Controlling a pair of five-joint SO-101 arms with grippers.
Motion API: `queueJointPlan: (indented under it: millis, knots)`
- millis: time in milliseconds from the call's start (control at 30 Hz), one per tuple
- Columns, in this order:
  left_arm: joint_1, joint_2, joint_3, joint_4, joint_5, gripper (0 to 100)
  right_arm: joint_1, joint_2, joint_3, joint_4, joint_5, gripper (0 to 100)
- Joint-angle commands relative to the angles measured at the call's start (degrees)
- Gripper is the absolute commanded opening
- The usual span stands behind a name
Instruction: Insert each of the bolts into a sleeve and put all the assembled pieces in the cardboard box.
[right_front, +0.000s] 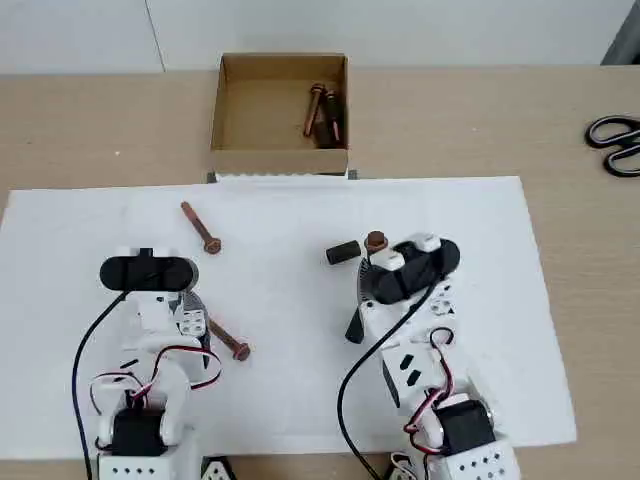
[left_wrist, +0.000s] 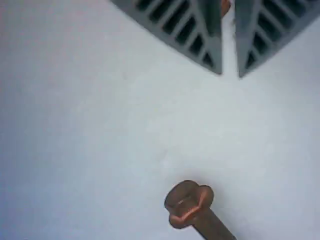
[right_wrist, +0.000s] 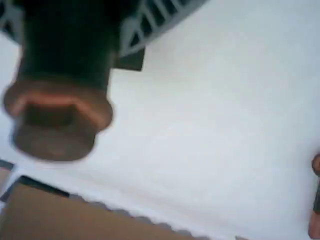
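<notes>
The cardboard box (right_front: 228, 105) stands at the back with assembled pieces (right_front: 322, 112) inside. My right gripper (right_front: 380, 258) is shut on a bolt (right_wrist: 56, 117); its copper head (right_front: 376, 241) sticks out and the shank looks wrapped in a dark sleeve. A loose black sleeve (right_front: 343, 252) lies just beside it on the white paper. One bolt (right_front: 200, 228) lies ahead of my left arm. Another bolt (right_front: 228, 340) (left_wrist: 190, 204) lies close by my left gripper (left_wrist: 228, 60), which is shut and holds nothing, pointing down at the paper.
A white paper sheet (right_front: 480, 220) covers the working area on the wooden table (right_front: 80, 120). Black-handled scissors (right_front: 615, 145) lie at the far right. Both arms' cables trail toward the front edge.
</notes>
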Motion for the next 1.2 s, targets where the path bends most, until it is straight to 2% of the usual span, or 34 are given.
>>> queueJointPlan:
  millis: [0, 200, 300, 467, 767, 967, 1167]
  knots:
    - [-0.35, -0.62, 0.13, -2.90, -0.18, 1, 0.75, 11.47, -12.22, -1.80, -0.44, 0.3]
    - [-0.35, -0.62, 0.48, -2.90, -0.18, 1, 1.19, 39.16, -32.70, -1.98, -2.64, 0.3]
    - [-0.35, -0.62, 0.48, -2.90, -0.18, 1, 1.19, 51.82, -41.32, -5.85, -2.29, 0.4]
    - [-0.44, -0.62, 0.48, -2.90, -0.18, 1, 1.10, 70.11, -53.10, -14.99, 3.60, 0.4]
    - [-0.44, -0.62, 0.48, -2.90, -0.18, 1, 1.10, 99.74, -79.21, -23.96, 10.90, 0.4]
    - [-0.44, -0.62, 0.48, -2.90, -0.18, 1, 1.10, 116.53, -95.21, -28.18, 11.16, 0.4]
    - [-0.44, -0.62, 0.48, -2.90, -0.18, 1, 1.10, 126.46, -103.12, -29.93, 11.16, 1.0]
